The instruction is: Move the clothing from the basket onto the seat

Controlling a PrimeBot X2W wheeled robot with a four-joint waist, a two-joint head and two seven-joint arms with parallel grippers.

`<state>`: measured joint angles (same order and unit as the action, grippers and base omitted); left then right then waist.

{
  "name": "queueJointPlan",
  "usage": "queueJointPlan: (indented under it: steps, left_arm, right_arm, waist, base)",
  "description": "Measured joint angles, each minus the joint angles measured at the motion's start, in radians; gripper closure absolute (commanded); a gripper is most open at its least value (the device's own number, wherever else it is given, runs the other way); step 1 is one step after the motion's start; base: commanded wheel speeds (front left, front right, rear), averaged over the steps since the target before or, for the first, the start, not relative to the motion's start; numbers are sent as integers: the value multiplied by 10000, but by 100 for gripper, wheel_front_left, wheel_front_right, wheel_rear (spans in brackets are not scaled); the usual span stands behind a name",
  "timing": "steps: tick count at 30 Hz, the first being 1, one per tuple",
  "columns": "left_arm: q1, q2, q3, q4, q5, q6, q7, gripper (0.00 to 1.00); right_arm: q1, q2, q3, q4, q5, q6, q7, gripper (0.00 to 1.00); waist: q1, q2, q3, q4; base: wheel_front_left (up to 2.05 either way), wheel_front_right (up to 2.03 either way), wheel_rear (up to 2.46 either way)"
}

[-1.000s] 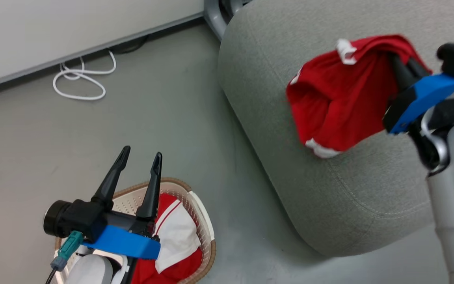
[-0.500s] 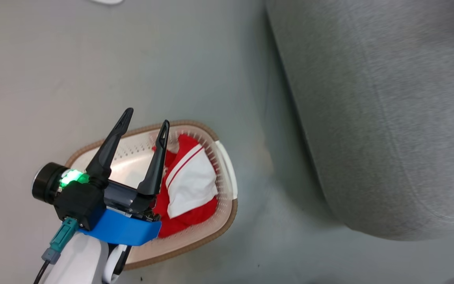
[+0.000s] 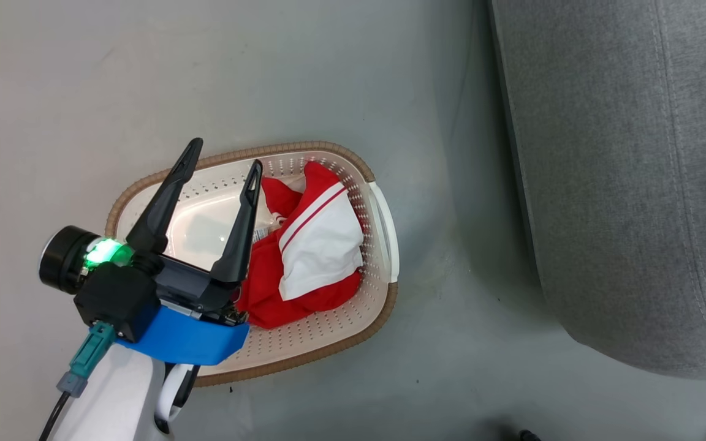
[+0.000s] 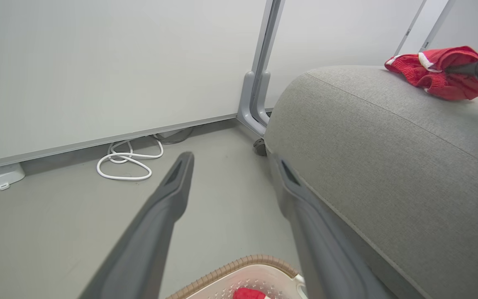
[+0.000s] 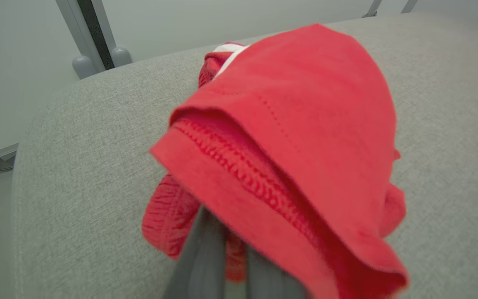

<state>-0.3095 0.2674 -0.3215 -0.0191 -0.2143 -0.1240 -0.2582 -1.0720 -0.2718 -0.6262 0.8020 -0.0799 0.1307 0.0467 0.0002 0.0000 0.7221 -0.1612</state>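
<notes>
Okay, clothing count is two. One red-and-white garment (image 3: 310,257) lies bunched in the basket (image 3: 304,146) on the floor (image 3: 328,73). One red garment (image 5: 297,124) is pinched in the right gripper (image 5: 230,265), jaws pressed together on it, low over the seat (image 3: 622,184), likely for drop-off. The left gripper (image 3: 225,156), spread and empty, hovers above the basket, seemingly ready for the next pick. One basket, one seat.

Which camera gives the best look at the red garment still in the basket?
The head view: from above, the garment shows plainly in the right half of the basket. The left wrist view catches a small red bit of it at the bottom edge. The right wrist view shows the other garment, over the seat.
</notes>
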Motion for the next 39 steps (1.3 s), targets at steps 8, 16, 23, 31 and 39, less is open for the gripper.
queueJointPlan:
  steps: [8, 16, 23, 31, 39]
  left_arm:
    - [-94, -203, -146, 345, -150, 0, -19, 0]
    - [-22, -709, -157, 851, -431, -2, -35, 0]
    - [691, -1078, 435, 1354, -706, -4, -35, 0]
    - [1579, -1546, 1239, 1868, -840, -17, -36, 0]
    - [2290, -1783, 1858, 2431, -853, -19, -44, 0]
  right_arm:
    - [11, -31, -140, 780, -456, 0, -493, 0]
    - [963, 98, 165, 1212, -583, 0, -711, 0]
    - [2177, 543, 1214, 1198, -242, 0, -1367, 0]
    - [4054, 1093, 2671, 92, 328, 0, -2104, 0]
    - [6569, 1622, 4606, -2489, 1290, 0, -2316, 0]
  waist:
    - [-1, 0, -562, -9]
    - [-1, 0, -1703, 18]
    - [-3, 0, -3060, -11]
    - [-5, 1, -4666, -63]
    - [-5, 0, -5920, 88]
  base:
    - [0, 0, 0]
    - [0, 0, 0]
    - [0, 0, 0]
    - [0, 0, 0]
    - [0, 0, 0]
